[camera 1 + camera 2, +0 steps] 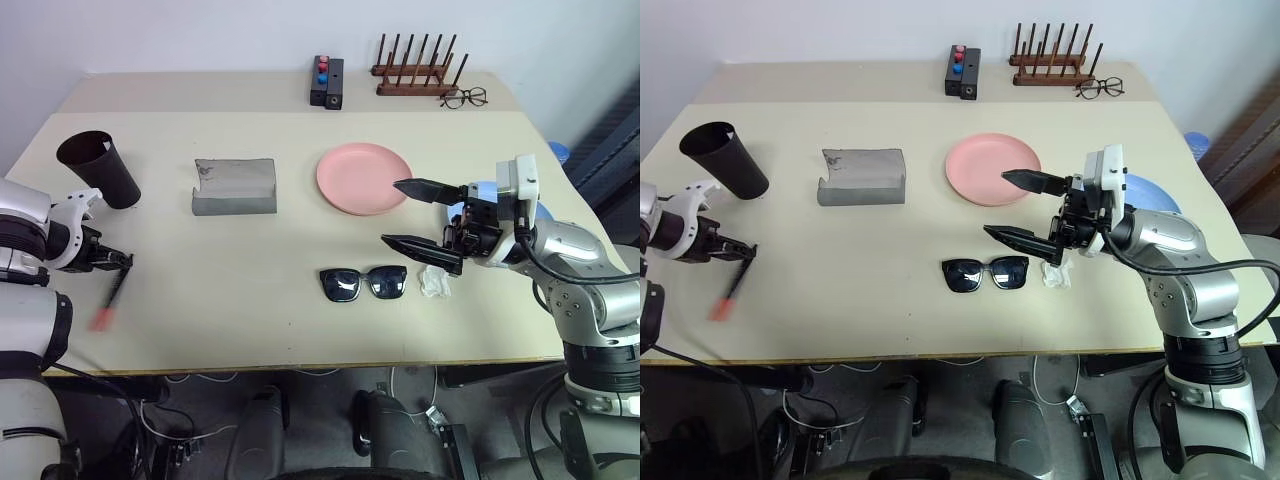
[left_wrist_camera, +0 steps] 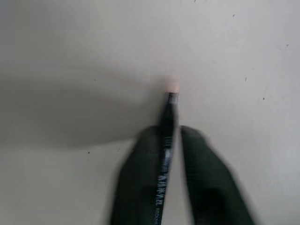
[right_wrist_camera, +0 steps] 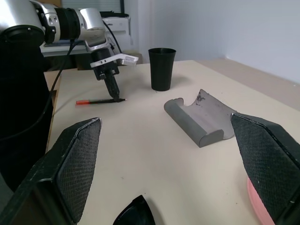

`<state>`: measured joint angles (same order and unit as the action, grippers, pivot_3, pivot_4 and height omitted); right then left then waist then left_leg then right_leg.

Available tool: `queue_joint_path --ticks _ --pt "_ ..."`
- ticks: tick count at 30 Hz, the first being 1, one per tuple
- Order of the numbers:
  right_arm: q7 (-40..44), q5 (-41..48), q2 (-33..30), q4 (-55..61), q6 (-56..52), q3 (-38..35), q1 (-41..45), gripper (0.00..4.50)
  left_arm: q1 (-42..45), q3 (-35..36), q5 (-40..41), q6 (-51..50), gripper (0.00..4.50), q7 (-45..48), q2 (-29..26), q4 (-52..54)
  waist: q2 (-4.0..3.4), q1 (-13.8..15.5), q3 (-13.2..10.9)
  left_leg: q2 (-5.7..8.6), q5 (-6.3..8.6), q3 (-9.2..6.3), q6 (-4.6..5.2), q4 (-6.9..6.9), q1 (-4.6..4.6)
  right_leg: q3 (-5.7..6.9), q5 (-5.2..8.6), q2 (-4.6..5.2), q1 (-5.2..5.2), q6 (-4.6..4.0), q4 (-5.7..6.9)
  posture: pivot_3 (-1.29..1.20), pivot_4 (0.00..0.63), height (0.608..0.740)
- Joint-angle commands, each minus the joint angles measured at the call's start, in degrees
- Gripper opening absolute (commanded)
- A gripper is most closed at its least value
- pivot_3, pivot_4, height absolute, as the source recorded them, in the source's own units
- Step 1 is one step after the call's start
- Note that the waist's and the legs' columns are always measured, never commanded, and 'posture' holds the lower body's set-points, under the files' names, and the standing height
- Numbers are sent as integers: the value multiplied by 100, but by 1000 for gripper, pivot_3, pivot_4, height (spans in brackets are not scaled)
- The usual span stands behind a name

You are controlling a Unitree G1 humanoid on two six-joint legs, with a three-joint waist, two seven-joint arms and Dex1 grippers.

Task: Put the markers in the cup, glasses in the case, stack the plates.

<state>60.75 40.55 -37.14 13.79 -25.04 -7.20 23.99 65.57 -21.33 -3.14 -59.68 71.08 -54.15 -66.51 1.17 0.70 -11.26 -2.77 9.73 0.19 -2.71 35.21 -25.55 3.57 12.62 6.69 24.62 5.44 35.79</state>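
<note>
Beside the cup [image 1: 100, 168], case [image 1: 234, 186] lies open, flap down.

My left pincer pinched, my right pincer spread.

My left pincer [image 1: 122, 262] reaches down at my far left, wrist bent steeply, both black fingers [image 2: 140, 178] nipped together on a slim barrel. My right pincer [image 1: 412, 214] hangs level ahead of me, pointing left across my front, its two fingers held wide apart, gripping nothing.

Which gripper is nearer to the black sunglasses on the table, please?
The right gripper: it hovers open just beside and above the black sunglasses. The left gripper is far off at the table's left edge, shut on the red-ended marker.
</note>
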Motion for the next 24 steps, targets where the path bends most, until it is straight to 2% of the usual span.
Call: queue_joint_path --ticks 1,9,17,20,24 --pt "-27 -9 -60 126 75 -105 131 4500 159 250 -73 69 23 -149 -14 -134 0 2 0 0 0 0 0 0 1 0 0 0 0 0 3 0 150 740" --pt "-34 -56 -41 77 68 -83 224 4500 653 819 28 325 23 -457 -192 127 8 4 -3 0 0 -3 0 3 -3 1 0 0 0 1 4 0 150 740" --pt "18 -137 4 -89 121 -27 396 4500 642 1639 505 598 23 -408 -526 1514 7 -22 -4 0 0 -3 0 1 -2 1 -1 -1 2 0 8 0 150 740" --pt "65 -175 25 -184 166 1 492 4500 359 2495 1181 1182 23 -340 -473 2003 5 -33 -5 0 0 -1 0 0 2 -1 -2 -1 2 -1 11 0 150 740" --pt "96 -207 51 -259 190 20 557 4500 280 3368 1571 2050 23 -1102 -244 2195 6 -10 -4 -1 -1 -2 1 5 3 0 -6 -1 2 6 22 0 150 740"
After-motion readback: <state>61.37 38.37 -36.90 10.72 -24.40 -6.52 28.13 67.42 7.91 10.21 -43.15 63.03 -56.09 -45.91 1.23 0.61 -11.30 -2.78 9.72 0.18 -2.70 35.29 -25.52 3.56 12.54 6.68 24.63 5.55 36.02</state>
